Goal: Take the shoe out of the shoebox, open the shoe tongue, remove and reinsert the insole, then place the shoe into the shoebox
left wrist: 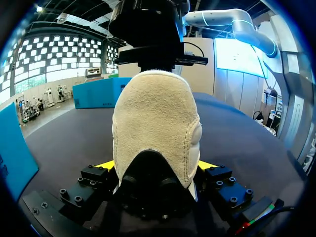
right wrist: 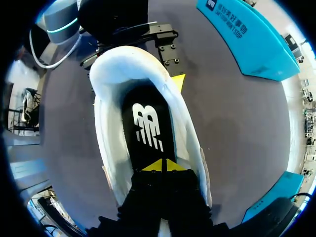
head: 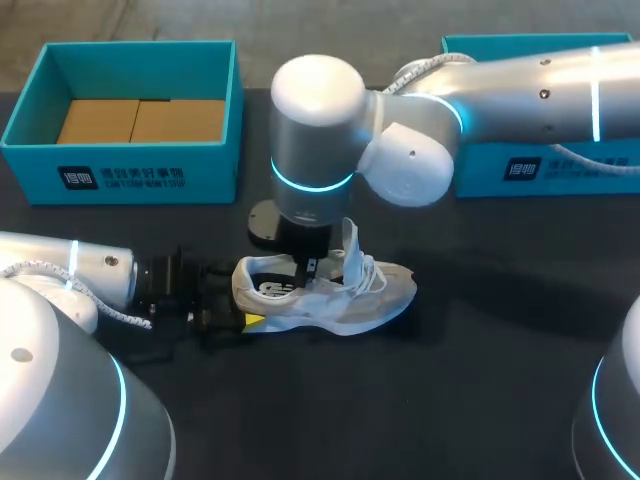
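A white sneaker lies on its sole on the dark table, toe to the right, tongue pulled up. My left gripper comes in low from the left; its yellow tips sit against both sides of the heel, gripping it. My right gripper points straight down into the shoe's opening. From the right wrist, its yellow tips are pressed together on the black insole with the white logo, which lies flat inside the shoe. Nothing shows between those tips.
An open teal shoebox with brown cardboard inside stands at the back left. A second teal box part stands at the back right, under my right arm. Bare dark table lies in front of the shoe.
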Available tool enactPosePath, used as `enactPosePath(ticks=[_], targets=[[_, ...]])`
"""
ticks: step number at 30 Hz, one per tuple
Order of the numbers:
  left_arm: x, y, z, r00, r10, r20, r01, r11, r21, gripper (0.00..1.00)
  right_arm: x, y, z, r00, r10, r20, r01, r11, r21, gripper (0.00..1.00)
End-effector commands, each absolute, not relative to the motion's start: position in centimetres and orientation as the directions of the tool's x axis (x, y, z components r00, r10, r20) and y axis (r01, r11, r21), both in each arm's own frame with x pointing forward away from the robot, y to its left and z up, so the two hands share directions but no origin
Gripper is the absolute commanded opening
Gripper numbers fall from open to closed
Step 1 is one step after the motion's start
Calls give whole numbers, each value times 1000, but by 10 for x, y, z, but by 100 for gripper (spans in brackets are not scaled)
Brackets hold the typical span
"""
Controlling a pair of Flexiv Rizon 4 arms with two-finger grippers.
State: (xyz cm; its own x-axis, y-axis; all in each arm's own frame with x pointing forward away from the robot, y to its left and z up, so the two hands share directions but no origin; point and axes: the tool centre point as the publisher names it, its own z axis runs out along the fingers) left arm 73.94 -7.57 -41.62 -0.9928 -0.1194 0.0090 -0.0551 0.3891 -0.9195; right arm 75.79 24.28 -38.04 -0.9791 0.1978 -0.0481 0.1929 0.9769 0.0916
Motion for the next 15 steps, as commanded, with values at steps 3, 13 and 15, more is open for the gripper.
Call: enactPosePath(ticks=[3, 13, 15], targets=[[738, -75, -416, -993, -122, 7, -55, 390, -919, 0, 759, 241, -379, -978, 202, -53, 196, 976, 100, 28], [738, -75, -416, -993, -122, 7, -55, 390, -919, 0, 768, 248, -387, -983, 181, -43, 176, 979, 104, 32], [738, -75, -416, -993, -122, 7, -55, 390, -919, 0, 770, 249, -390, -984, 176, -39, 171, 980, 105, 31]])
